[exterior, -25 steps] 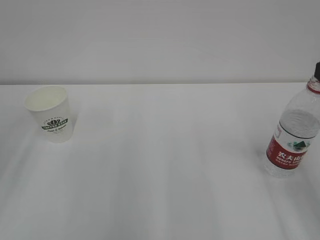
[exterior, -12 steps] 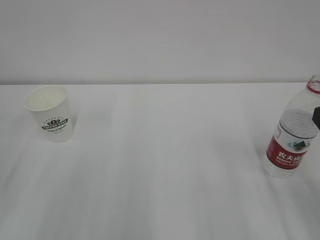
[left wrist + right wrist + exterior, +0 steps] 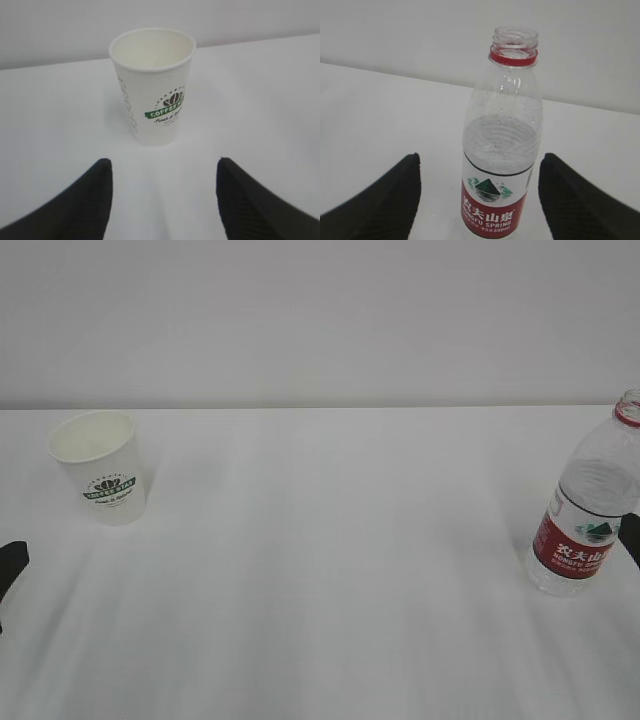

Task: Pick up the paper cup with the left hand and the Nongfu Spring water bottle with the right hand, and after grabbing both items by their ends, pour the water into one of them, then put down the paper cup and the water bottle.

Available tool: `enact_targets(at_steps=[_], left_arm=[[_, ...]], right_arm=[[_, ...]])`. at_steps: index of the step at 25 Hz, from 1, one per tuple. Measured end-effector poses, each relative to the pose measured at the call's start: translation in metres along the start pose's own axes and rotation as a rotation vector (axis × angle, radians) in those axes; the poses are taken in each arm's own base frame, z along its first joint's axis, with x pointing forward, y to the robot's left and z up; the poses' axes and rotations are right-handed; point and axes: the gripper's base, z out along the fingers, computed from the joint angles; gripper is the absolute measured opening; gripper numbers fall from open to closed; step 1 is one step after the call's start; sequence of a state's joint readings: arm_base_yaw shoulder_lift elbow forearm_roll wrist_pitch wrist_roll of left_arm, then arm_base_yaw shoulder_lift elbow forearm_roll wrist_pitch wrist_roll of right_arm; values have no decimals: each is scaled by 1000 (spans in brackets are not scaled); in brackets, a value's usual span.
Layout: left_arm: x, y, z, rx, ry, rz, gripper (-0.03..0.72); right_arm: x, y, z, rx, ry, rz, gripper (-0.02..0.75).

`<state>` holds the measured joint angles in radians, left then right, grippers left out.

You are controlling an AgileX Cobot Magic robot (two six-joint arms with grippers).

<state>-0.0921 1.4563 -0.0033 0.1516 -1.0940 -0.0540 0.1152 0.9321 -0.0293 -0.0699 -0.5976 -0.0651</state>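
Observation:
The white paper cup [image 3: 98, 468] with a green logo stands upright at the far left of the table. In the left wrist view the paper cup [image 3: 152, 85] sits just ahead of my left gripper [image 3: 163, 165], which is open and empty. Only one black fingertip [image 3: 10, 558] of it shows at the exterior view's left edge. The Nongfu Spring water bottle [image 3: 590, 505] stands uncapped at the right, water [image 3: 501, 150] filling roughly its lower half. My right gripper [image 3: 481, 157] is open, its fingers either side of the bottle [image 3: 502, 125] with gaps, not touching.
The white table [image 3: 330, 570] runs back to a plain pale wall [image 3: 320, 320]. Wide bare tabletop lies between cup and bottle.
A left fingertip has come into the exterior view at the left edge. The right fingertip has dropped from the bottle's neck level to beside its label.

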Motion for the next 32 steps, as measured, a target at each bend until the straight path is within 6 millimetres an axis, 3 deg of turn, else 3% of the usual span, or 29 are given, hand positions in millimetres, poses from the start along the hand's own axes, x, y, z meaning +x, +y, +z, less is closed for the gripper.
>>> enact_targets(at_steps=[9, 32], left_arm=[[15, -1, 7, 15, 74, -14, 465], [26, -1, 10, 27, 139, -21, 449]], right_arm=[[10, 2, 15, -18, 40, 1, 553], [28, 7, 31, -53, -17, 59, 552]])
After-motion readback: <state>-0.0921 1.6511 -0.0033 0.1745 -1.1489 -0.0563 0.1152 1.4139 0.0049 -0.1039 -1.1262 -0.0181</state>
